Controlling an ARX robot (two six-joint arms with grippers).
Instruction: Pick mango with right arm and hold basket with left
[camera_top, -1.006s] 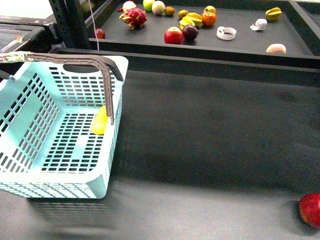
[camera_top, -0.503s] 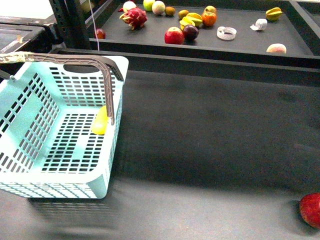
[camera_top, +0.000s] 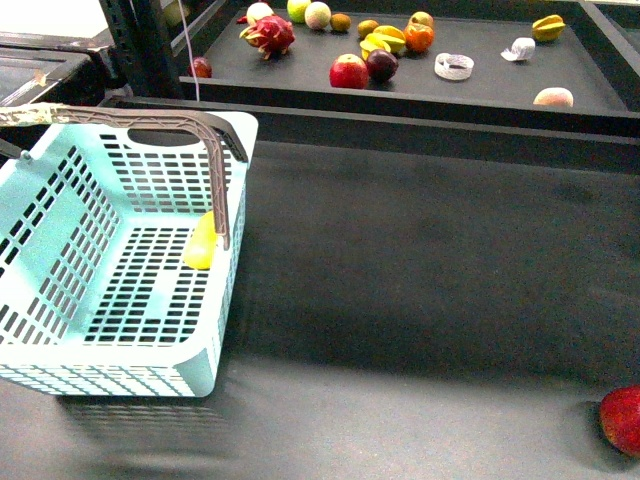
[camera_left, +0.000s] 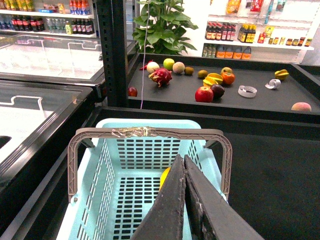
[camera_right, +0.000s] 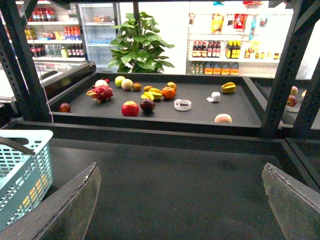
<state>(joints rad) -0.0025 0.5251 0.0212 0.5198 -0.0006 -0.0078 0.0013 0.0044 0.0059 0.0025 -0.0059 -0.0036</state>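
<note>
Left gripper (camera_left: 184, 200) fingers pressed together, nothing between them, hovering above the open basket (camera_left: 112, 175) – not touching the handle (camera_left: 145, 133) as far as the left wrist view shows. Right gripper (camera_right: 182, 210) spread wide apart, empty, both fingers (camera_right: 65, 205) at the picture's edges over bare dark tabletop (camera_right: 175, 175). Neither arm shows in the front view. Nearest in the front view: a red apple (camera_top: 622, 420) at the table's near right corner, cut by the edge. Light blue basket (camera_top: 60, 330) stands at the left on the table (camera_top: 420, 270), grey-brown handle (camera_top: 150, 120) upright with tape on it. Mango (camera_top: 201, 243) lies inside the basket against its right wall, just behind the handle's post – also seen in the left wrist view (camera_left: 164, 176), part hidden by the fingers. Beyond, on the raised back shelf (camera_top: 480, 85): dragon fruit (camera_top: 266, 34), red apple (camera_top: 348, 71), dark plum (camera_top: 380, 64), starfruit (camera_top: 382, 40), orange fruit (camera_top: 418, 37), a peach (camera_top: 552, 97) at the right. Farthest, a potted plant (camera_right: 140, 47) and store shelves of bottles (camera_right: 225, 50)
</note>
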